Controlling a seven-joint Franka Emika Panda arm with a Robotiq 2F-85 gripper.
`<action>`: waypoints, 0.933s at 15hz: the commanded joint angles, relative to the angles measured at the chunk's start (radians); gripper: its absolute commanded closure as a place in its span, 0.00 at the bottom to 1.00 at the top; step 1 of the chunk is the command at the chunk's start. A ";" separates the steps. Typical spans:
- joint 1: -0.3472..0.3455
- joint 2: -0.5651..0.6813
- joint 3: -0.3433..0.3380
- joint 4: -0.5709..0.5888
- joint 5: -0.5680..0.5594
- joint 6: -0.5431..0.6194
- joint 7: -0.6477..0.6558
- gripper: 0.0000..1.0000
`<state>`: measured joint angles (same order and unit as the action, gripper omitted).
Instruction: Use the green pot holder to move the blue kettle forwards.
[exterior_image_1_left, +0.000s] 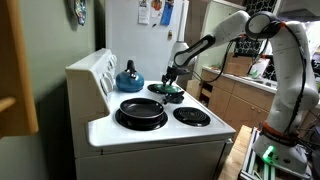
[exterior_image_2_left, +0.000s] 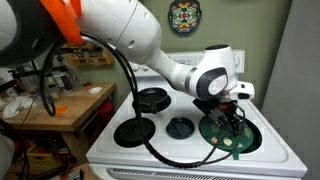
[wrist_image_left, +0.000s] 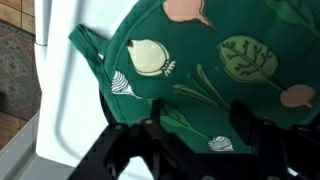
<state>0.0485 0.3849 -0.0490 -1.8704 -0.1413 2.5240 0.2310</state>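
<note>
White enamel stove top (exterior_image_1_left: 178, 134), smooth and glossy, and the gripper (wrist_image_left: 197, 125) hangs jaws apart right over the green pot holder (wrist_image_left: 190, 60), a round, floppy cloth lying flat on the stove, printed with pale vegetables and leaves, loop at its edge. The wrist view shows that print best; an exterior view catches the blue kettle (exterior_image_1_left: 128, 77), squat and shiny, apart by the back panel

green pot holder (wrist_image_left: 200, 90) — vegetable print, blue kettle (exterior_image_1_left: 129, 76)

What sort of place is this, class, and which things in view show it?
Most likely a home kitchen: a white stove carries a blue kettle and a black frying pan, with wooden cabinets beside it.
</note>
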 joint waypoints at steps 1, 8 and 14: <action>-0.010 -0.015 0.014 -0.039 0.030 0.041 -0.057 0.00; -0.006 0.024 0.020 -0.021 0.032 0.001 -0.095 0.00; -0.013 0.033 0.034 -0.008 0.057 -0.017 -0.114 0.48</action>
<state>0.0493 0.3980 -0.0250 -1.8812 -0.1177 2.5289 0.1568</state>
